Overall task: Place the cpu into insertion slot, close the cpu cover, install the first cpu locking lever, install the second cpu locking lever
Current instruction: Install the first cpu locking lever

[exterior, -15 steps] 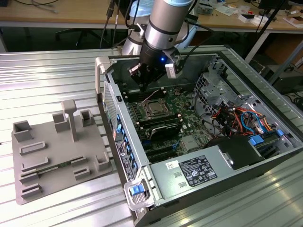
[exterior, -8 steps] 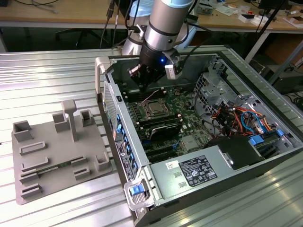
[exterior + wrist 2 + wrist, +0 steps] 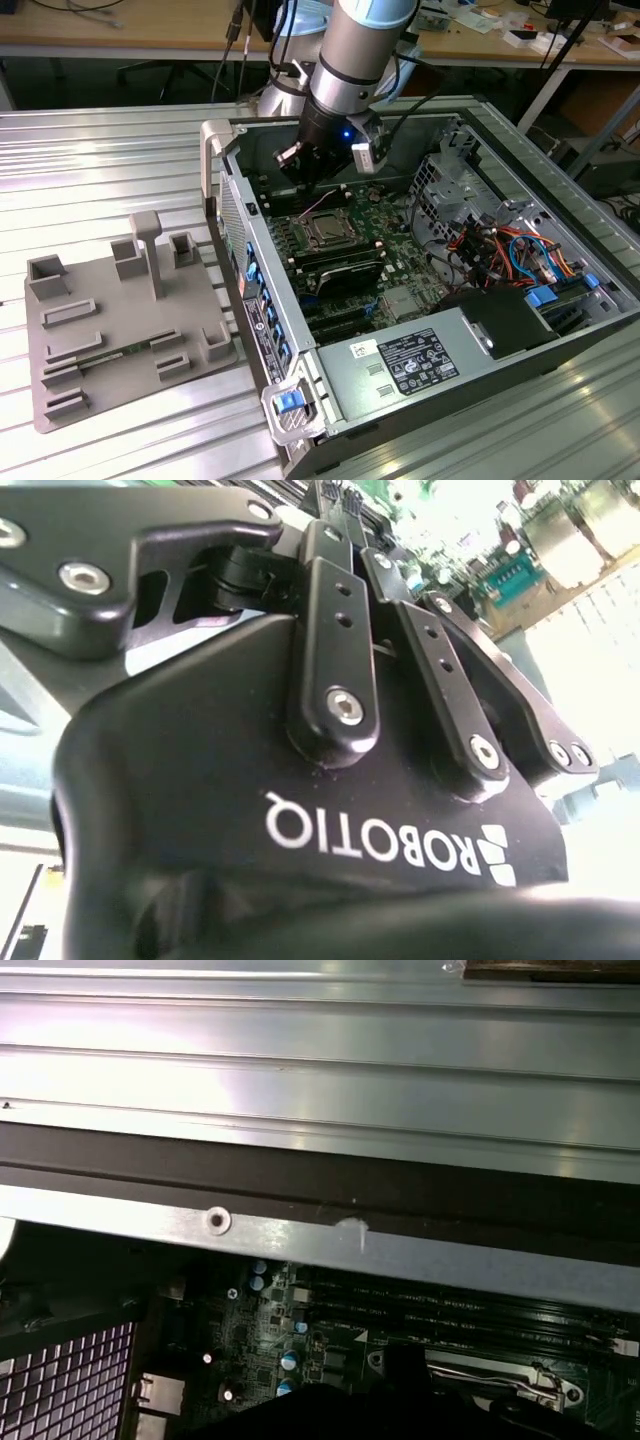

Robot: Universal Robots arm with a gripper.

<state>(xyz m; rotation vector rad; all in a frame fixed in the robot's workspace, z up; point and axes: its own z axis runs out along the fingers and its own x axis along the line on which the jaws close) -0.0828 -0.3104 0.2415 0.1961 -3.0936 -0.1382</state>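
Pincer (image 3: 318, 185) is hanging inside the open computer case (image 3: 300, 400), just above the insertion slot (image 3: 328, 230), where the cpu (image 3: 328, 232) is sitting; its fingers are shut, with nothing between them. Its black linkage (image 3: 335, 650) is showing close up in the second wrist view. In the first wrist view, the case's metal edge (image 3: 300, 1235) is crossing near the socket corner (image 3: 520, 1385). On the counter (image 3: 100, 160), a grey fixture (image 3: 120, 330) is lying well apart.

Even, fairly bright light falls across the ribbed metal table (image 3: 120, 160) in the exterior view, with soft shadows inside the computer case (image 3: 560, 345). In the second wrist view the background is blown out white, perhaps by overhead lamps. In the first wrist view glare streaks the case rim (image 3: 300, 1060), and the lower interior is dim and soft.
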